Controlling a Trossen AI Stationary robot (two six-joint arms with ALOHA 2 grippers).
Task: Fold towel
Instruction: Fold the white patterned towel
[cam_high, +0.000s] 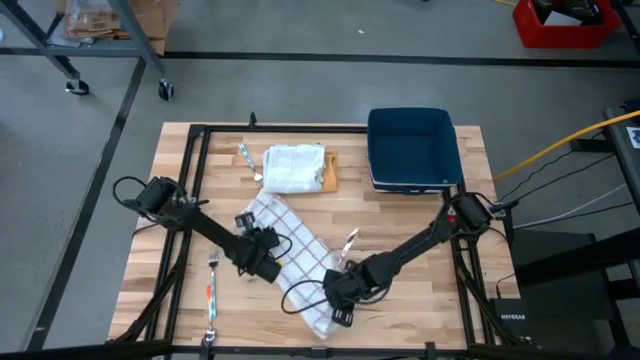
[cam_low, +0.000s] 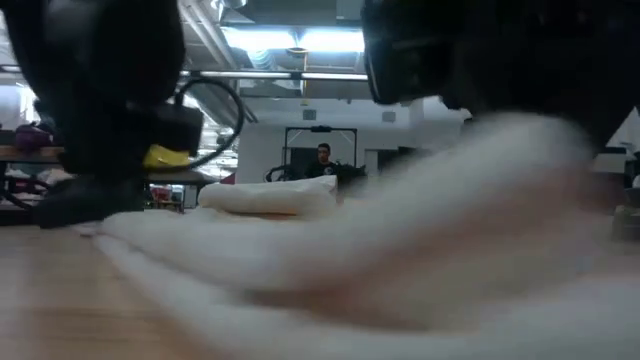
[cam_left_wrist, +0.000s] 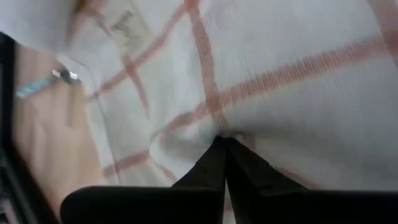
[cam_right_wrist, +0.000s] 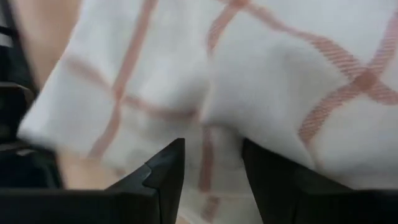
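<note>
On the wooden counter (cam_high: 420, 230), the left pincer (cam_high: 262, 262) is pressed together on the left edge of the checked towel (cam_high: 292, 250), pinching its cloth (cam_left_wrist: 261, 93). The towel lies spread diagonally near the counter's front middle. Farther right, the right pincer (cam_high: 338, 300) sits at the towel's lower end, its fingers (cam_right_wrist: 165, 168) spread apart over the cloth. Behind lie a folded towel (cam_high: 295, 167) and, to its right, a blue bin (cam_high: 412, 148).

White towel (cam_high: 297, 252) with orange-red check lines, navy bin (cam_high: 412, 148), pale wooden table (cam_high: 420, 225), dark claws.
</note>
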